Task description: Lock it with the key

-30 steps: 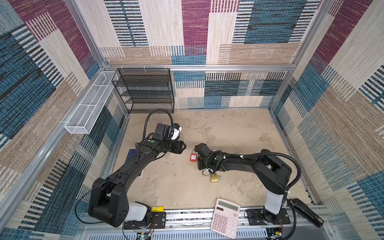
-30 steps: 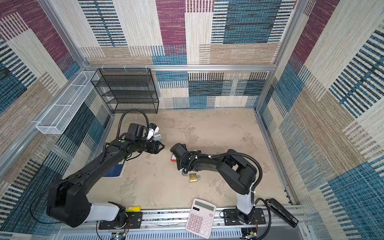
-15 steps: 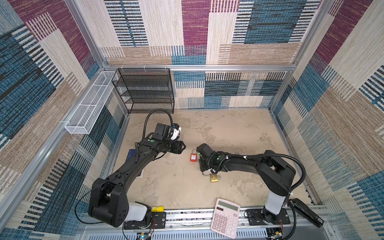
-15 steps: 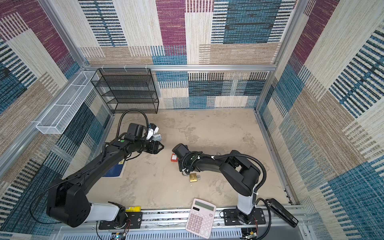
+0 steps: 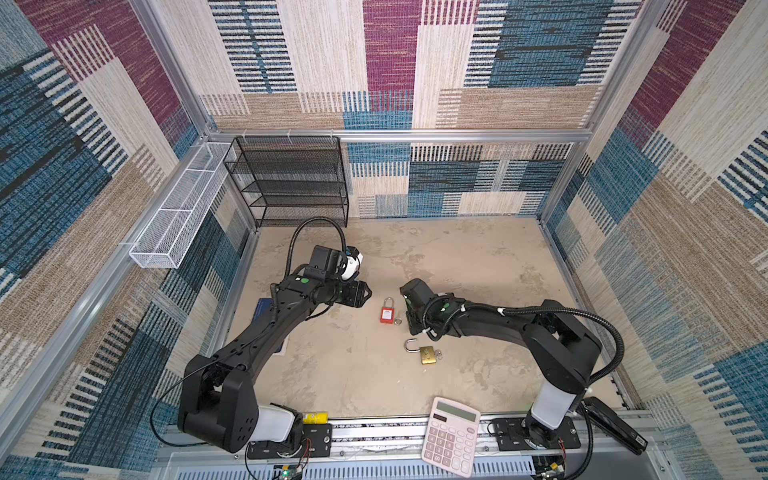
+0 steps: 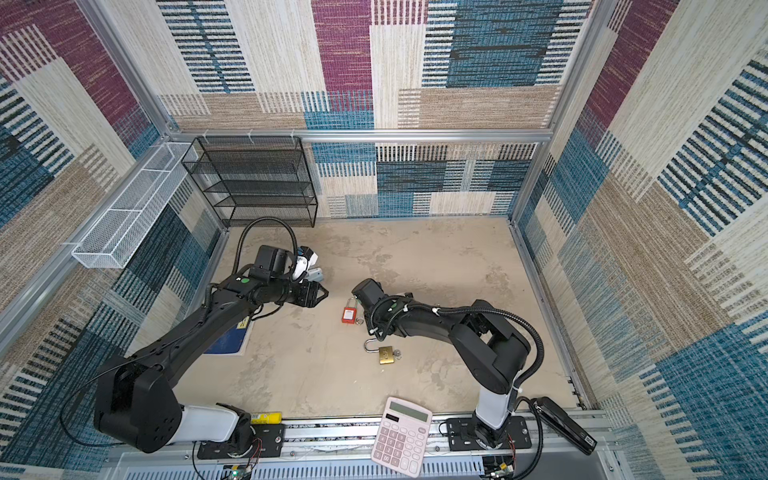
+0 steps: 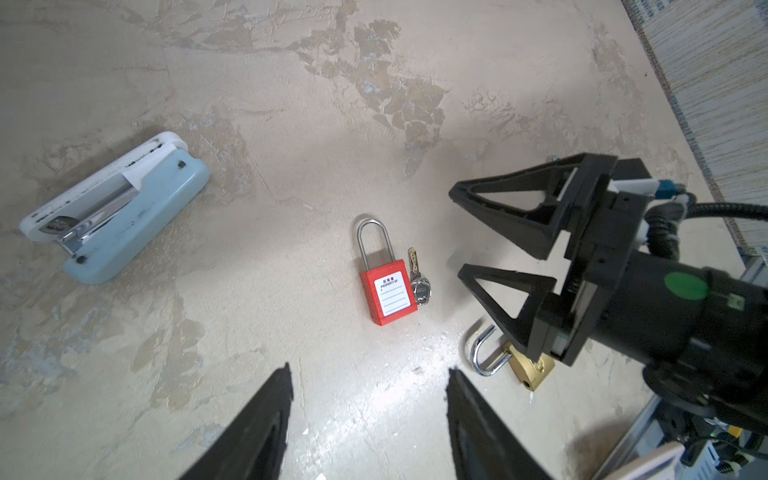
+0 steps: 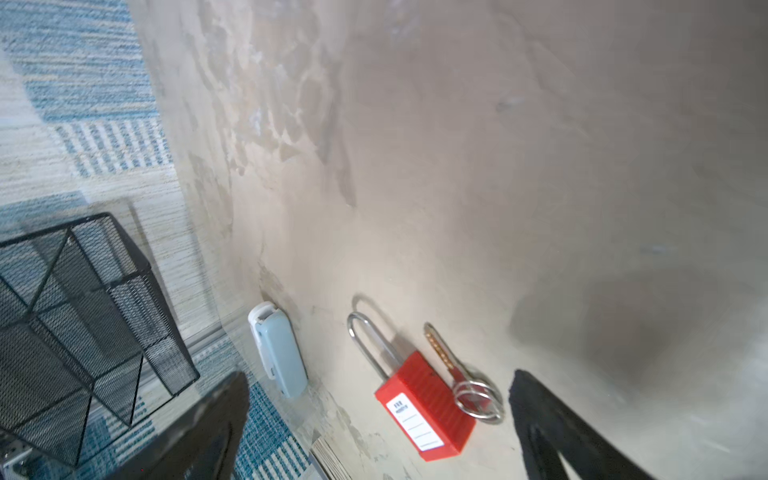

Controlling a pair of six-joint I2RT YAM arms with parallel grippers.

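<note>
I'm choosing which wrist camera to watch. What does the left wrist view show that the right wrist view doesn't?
Only the left wrist view: the brass padlock, shackle open, and the open right claw. Only the right wrist view: the black wire rack. Both: the red padlock, the key beside it, and the blue stapler.

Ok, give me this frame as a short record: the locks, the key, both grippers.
red padlock: lying flat, shackle seated
key: beside the red padlock, not inserted
brass padlock: shackle swung open
left gripper: fingers apart, empty
right gripper: fingers wide apart, empty, close to the key
progress: key not yet picked up
</note>
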